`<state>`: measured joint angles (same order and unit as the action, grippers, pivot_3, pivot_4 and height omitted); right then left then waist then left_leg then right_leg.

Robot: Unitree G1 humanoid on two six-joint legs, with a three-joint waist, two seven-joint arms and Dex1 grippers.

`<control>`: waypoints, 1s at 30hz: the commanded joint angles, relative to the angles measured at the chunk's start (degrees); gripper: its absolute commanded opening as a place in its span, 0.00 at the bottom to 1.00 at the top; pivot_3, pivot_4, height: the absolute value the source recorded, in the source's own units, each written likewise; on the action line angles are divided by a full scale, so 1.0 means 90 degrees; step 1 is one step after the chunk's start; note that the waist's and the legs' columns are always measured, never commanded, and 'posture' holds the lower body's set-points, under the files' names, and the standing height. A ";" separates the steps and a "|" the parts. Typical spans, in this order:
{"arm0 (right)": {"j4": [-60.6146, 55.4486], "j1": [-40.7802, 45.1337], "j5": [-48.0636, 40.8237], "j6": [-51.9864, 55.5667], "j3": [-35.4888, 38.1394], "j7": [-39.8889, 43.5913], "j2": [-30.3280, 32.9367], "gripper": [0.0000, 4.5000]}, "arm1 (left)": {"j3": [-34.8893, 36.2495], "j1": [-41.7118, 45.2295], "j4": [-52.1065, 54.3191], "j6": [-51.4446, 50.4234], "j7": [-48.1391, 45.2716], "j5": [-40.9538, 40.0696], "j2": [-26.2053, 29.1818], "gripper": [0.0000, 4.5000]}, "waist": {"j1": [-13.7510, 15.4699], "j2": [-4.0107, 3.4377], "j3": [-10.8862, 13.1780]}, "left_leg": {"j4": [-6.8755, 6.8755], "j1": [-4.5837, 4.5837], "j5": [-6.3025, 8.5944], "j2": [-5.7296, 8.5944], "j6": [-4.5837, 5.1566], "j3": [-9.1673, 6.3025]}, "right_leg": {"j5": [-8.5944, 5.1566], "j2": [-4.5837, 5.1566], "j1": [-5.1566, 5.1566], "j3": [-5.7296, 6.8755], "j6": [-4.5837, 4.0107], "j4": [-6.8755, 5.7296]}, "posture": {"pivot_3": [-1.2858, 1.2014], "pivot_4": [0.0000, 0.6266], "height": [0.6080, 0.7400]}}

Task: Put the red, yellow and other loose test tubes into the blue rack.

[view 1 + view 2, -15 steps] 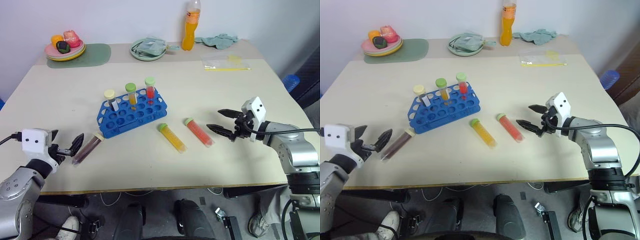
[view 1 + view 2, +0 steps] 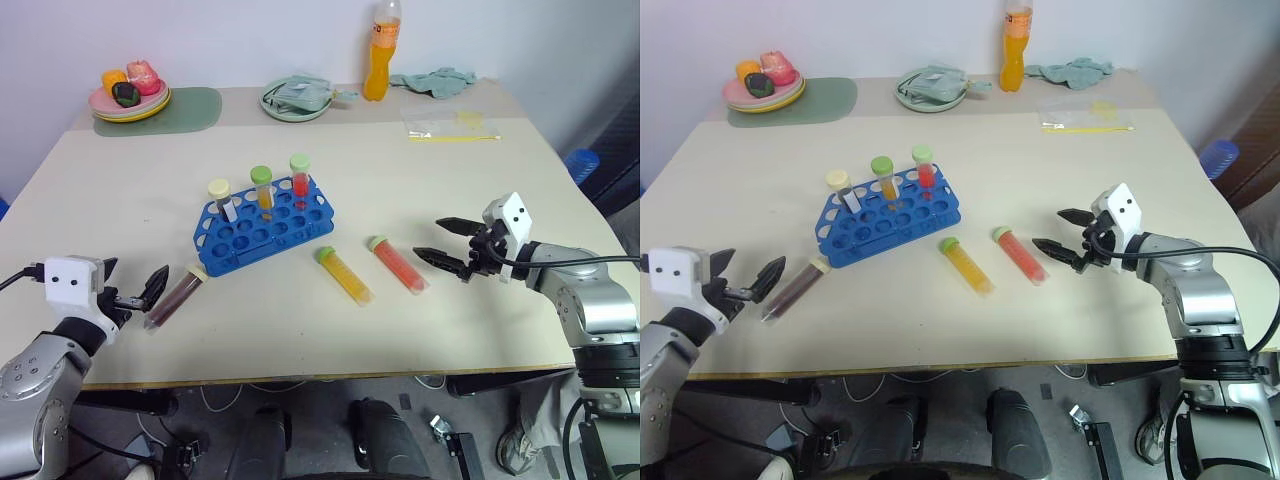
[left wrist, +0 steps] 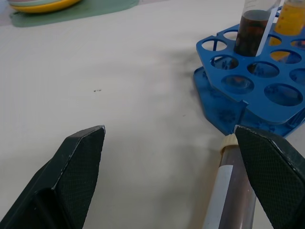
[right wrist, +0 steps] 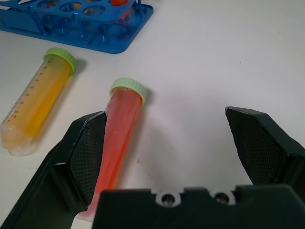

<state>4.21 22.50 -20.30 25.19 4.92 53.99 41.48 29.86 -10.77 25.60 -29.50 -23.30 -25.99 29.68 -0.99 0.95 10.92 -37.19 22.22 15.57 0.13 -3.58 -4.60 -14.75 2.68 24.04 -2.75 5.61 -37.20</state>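
The blue rack [image 2: 262, 225] stands mid-table with three capped tubes upright in its back row. A yellow tube [image 2: 344, 275] and a red tube [image 2: 400, 265], both green-capped, lie flat to its right. A dark brown tube [image 2: 178, 296] with a cream cap lies off the rack's front left corner. My right gripper [image 2: 428, 238] is open just right of the red tube [image 4: 119, 129], one finger close beside it. My left gripper [image 2: 132, 278] is open at the dark tube's [image 3: 228, 191] near end, with nothing between its fingers.
At the back of the table are a plate of toy food [image 2: 130, 95] on a green mat [image 2: 190, 108], a green dish [image 2: 297, 98], an orange drink bottle [image 2: 378, 55], a teal cloth [image 2: 435, 78] and a plastic bag [image 2: 450, 128].
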 commanded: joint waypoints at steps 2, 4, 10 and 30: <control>-0.0352 0.0046 -0.0081 0.0117 0.0059 -0.0153 -0.0076 0.97 | 0.0000 0.0068 0.0156 0.0171 -0.0072 -0.0003 0.0074 1.00 | 0.0000 0.0000 0.0000 | 0.0000 0.0000 0.0000 0.0000 0.0000 0.0000 | 0.0000 0.0000 0.0000 0.0000 0.0000 0.0000 | 0.52 0.24 1.00; -0.0461 0.0049 -0.0137 0.0244 0.0083 -0.0247 -0.0122 0.97 | -0.0019 0.0101 0.0185 0.0179 -0.0145 -0.0036 0.0105 1.00 | -0.0003 0.0000 0.0000 | 0.0000 0.0000 0.0000 0.0000 0.0000 0.0000 | 0.0000 0.0000 0.0000 0.0000 0.0000 0.0000 | 0.52 0.24 1.00; -0.1106 0.0085 -0.0461 0.0983 0.0298 -0.0631 -0.0148 0.97 | -0.0334 0.0268 0.0265 0.0188 -0.0499 -0.0149 0.0220 1.00 | 0.0007 0.0000 0.0000 | -0.0001 0.0001 0.0000 0.0001 0.0000 0.0000 | 0.0000 0.0001 0.0000 0.0000 0.0000 0.0000 | 0.52 0.24 1.00; -0.1519 0.3487 -0.0951 0.7479 -0.1696 -0.3294 -0.0538 0.97 | -0.2467 0.0365 0.1024 0.0243 -0.1741 0.0054 0.0803 1.00 | 0.0034 -0.0004 0.0001 | -0.0003 0.0018 0.0000 0.0002 0.0000 -0.0002 | 0.0000 0.0002 0.0018 -0.0001 -0.0003 -0.0001 | 0.52 0.24 1.00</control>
<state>-12.19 51.86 -28.18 91.53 -9.88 27.78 36.34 8.09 -8.07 34.32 -28.90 -39.22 -26.10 37.22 -0.69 0.91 10.92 -37.22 22.39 15.57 0.16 -3.58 -4.62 -14.76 2.70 24.20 -2.75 5.59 -37.19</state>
